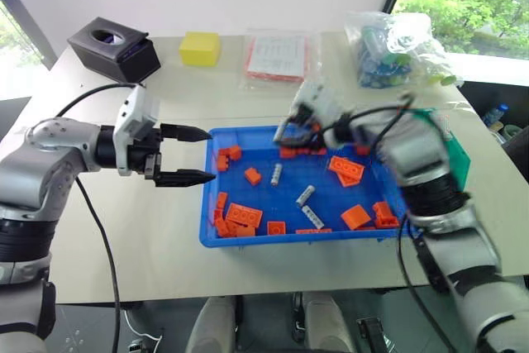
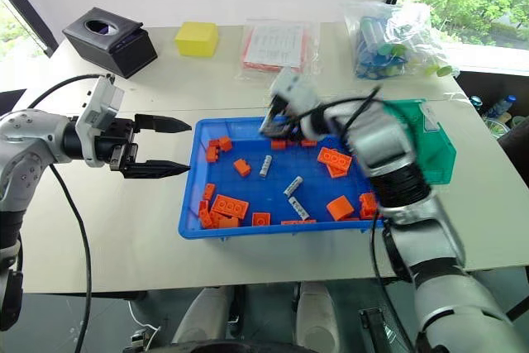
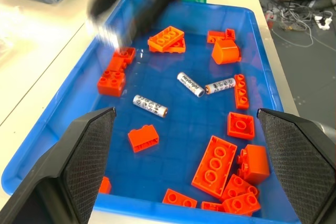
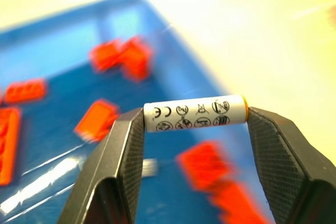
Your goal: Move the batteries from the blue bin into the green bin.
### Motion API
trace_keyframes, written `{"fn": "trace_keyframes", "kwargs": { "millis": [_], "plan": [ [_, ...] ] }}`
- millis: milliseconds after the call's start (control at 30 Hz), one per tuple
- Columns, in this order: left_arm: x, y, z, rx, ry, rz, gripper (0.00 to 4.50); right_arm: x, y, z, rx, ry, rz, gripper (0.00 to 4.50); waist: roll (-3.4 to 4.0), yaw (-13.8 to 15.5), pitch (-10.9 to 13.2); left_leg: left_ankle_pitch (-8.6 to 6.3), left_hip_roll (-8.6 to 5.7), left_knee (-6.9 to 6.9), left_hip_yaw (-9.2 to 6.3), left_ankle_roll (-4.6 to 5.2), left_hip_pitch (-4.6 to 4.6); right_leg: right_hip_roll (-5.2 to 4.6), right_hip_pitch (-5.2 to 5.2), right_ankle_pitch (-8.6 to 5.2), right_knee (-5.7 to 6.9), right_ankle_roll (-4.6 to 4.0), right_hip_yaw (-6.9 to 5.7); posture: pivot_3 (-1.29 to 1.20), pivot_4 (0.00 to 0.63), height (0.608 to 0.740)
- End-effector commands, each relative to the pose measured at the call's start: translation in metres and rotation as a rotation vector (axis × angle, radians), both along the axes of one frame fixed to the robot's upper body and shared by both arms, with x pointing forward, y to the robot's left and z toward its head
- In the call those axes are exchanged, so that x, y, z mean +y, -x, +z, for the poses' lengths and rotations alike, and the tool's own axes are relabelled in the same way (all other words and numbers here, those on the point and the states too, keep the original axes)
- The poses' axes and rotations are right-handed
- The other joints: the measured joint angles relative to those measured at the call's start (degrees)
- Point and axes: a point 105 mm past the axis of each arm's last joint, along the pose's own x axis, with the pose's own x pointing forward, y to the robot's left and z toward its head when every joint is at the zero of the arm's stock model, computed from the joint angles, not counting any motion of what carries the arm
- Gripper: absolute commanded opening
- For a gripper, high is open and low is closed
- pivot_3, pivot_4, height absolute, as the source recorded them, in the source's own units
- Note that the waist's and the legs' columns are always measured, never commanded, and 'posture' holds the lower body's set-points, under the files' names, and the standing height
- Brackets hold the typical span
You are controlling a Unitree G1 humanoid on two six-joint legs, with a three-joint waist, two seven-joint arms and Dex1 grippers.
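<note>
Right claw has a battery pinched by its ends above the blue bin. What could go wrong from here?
1. The right claw grips the battery only by its two end caps, so it could pivot or pop out on the way to the green bin.
2. If it drops, it may land back among the orange bricks in the blue bin, where three batteries are left.

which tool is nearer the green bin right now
Right. The right tool, pinching a battery end to end, hangs over the blue bin's far edge, a short way from the green bin. The left tool waits open beyond the blue bin's opposite end.
</note>
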Motion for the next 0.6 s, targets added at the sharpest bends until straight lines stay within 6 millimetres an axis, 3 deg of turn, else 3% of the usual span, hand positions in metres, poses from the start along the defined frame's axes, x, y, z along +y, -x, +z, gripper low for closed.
{"fn": "trace_keyframes", "kwargs": {
  "millis": [33,133,267,467,600],
  "plan": [
    [-0.002,0.001,0.006,-0.038,-0.007,-0.018,4.50,-0.050,0.008,0.022,-0.059,0.007,-0.119,2.32,0.00,0.06,0.00,0.00,-0.02,0.00,0.02,0.00,0.00,-0.01,0.00,0.00,-0.01,0.00,0.00,0.00,0.150,0.692],
    [-0.002,0.000,0.005,-0.036,-0.012,-0.025,4.50,-0.094,0.017,0.021,-0.050,0.046,-0.235,2.32,-0.01,-0.23,0.00,0.00,-0.02,-0.01,0.07,0.00,0.00,-0.03,0.00,0.00,-0.02,0.00,0.01,0.00,0.150,0.692],
    [-0.004,-0.002,0.005,-0.038,-0.011,-0.035,4.50,-0.150,0.031,0.005,-0.006,0.099,-0.399,2.32,-0.01,-0.45,0.00,0.00,0.02,-0.02,0.11,0.01,0.02,-0.03,-0.01,0.00,-0.01,0.00,0.02,0.00,0.150,0.692],
    [-0.007,-0.003,0.006,-0.039,-0.009,-0.048,4.50,-0.188,0.042,-0.019,0.026,0.158,-0.510,2.32,0.01,-0.54,0.01,0.00,0.06,0.00,0.18,0.01,0.05,-0.03,-0.02,0.00,-0.01,0.00,0.06,0.00,0.150,0.692],
    [-0.007,-0.003,0.007,-0.040,-0.008,-0.050,4.50,-0.193,0.039,-0.022,0.008,0.158,-0.533,4.30,0.01,-0.42,0.01,0.00,0.10,0.01,0.20,0.01,0.05,-0.04,-0.02,0.00,-0.01,0.00,0.10,0.00,0.150,0.692]
  ]
}}
